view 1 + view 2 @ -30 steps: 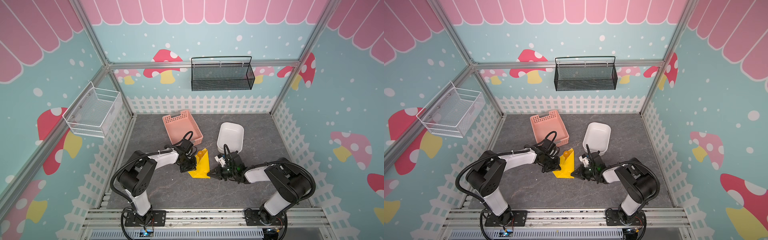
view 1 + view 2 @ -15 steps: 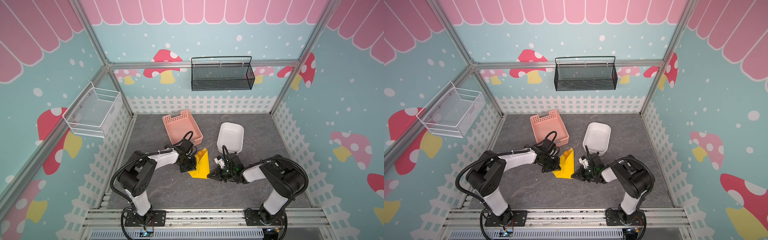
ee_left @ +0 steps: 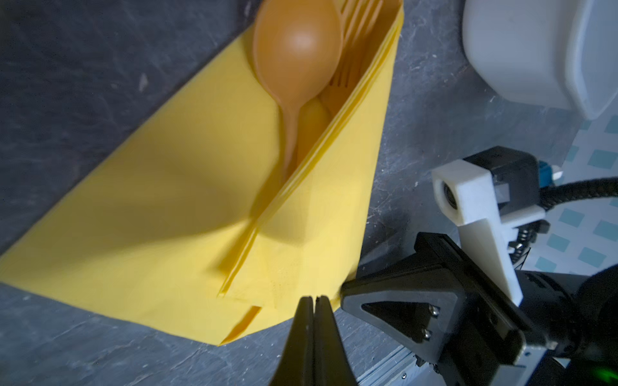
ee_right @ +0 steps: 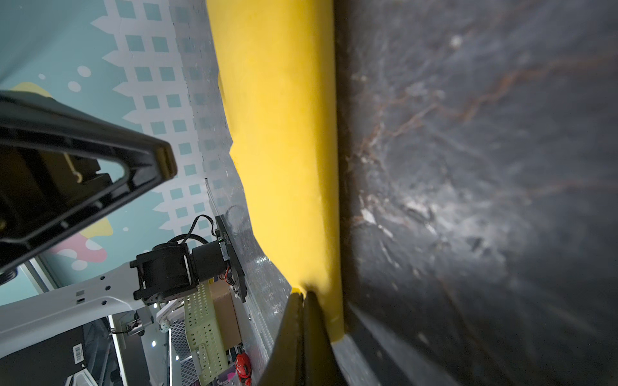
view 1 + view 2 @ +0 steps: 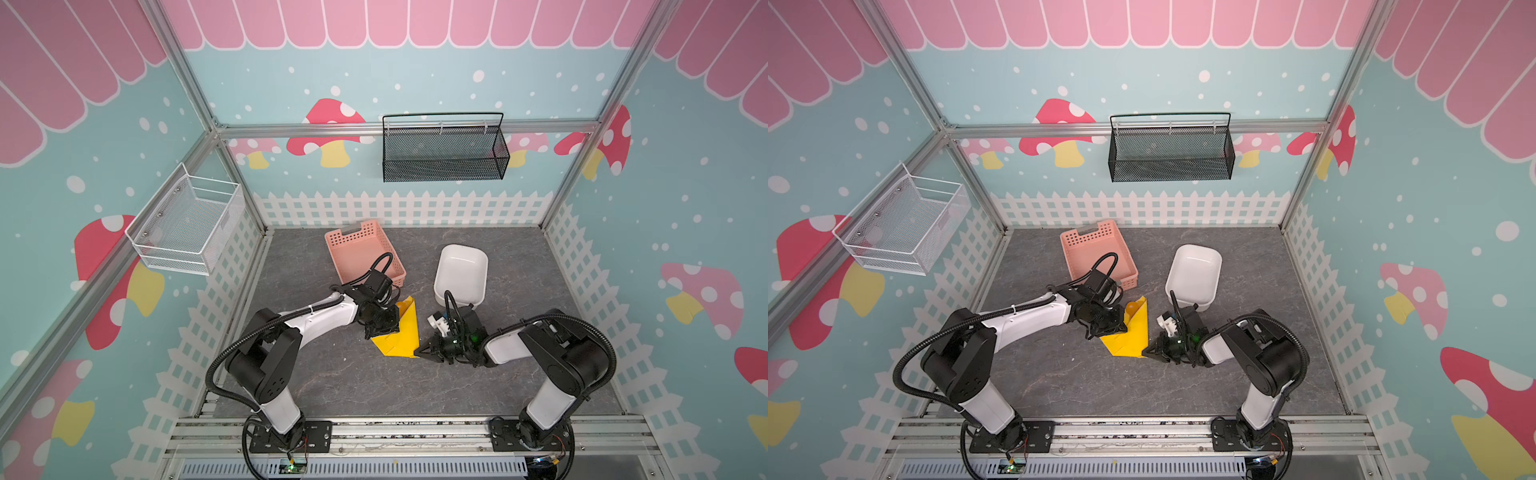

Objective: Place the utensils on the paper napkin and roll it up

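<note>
Right gripper [image 4: 304, 295], jaws closed, pinches a corner of the paper napkin [image 3: 167, 207] on the table [image 5: 374, 395]. Left gripper [image 3: 314, 300], also closed, sits at its edge, apparently empty. The utensils [image 3: 297, 56] lie tucked in the first fold, and the rolling seems barely begun.

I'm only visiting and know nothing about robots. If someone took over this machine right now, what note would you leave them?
Left gripper: shut, tips at the edge of the thin yellow paper napkin; whether it grips the paper is unclear.
Right gripper: shut, apparently pinching the napkin's folded edge.
Slim orange plastic utensils: lying on the napkin, handles tucked under a folded flap, on the grey table.
Done: utensils placed, one flap folded over them.
Left: roll the napkin into a tube.
</note>
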{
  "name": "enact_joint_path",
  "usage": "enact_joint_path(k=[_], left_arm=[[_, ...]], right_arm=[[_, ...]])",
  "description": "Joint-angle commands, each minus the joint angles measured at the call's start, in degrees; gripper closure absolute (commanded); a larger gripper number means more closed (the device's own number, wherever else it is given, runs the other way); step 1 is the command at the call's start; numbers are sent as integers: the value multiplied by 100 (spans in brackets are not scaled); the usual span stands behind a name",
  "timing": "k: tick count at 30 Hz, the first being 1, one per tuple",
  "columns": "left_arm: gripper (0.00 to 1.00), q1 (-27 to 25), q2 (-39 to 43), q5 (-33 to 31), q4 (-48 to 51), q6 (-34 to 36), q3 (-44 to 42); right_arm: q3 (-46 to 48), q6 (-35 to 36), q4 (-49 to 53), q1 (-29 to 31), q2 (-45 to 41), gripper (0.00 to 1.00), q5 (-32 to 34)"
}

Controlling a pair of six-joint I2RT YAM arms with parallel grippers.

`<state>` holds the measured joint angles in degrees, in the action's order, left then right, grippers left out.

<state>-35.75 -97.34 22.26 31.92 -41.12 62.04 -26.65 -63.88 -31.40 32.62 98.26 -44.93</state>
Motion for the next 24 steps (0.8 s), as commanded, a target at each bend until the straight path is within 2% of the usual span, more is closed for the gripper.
enact_joint_path(k=[1, 17, 24], left_arm=[[95, -154, -167, -126, 139, 22, 146], [96, -200, -482, -672, 125, 95, -124], [97, -169, -641, -741, 112, 162, -204]], right_arm=[[22, -6, 404, 59, -23, 100, 54], [-34, 57, 549, 137, 52, 99, -86], [-272, 189, 573, 122, -203, 94, -83]])
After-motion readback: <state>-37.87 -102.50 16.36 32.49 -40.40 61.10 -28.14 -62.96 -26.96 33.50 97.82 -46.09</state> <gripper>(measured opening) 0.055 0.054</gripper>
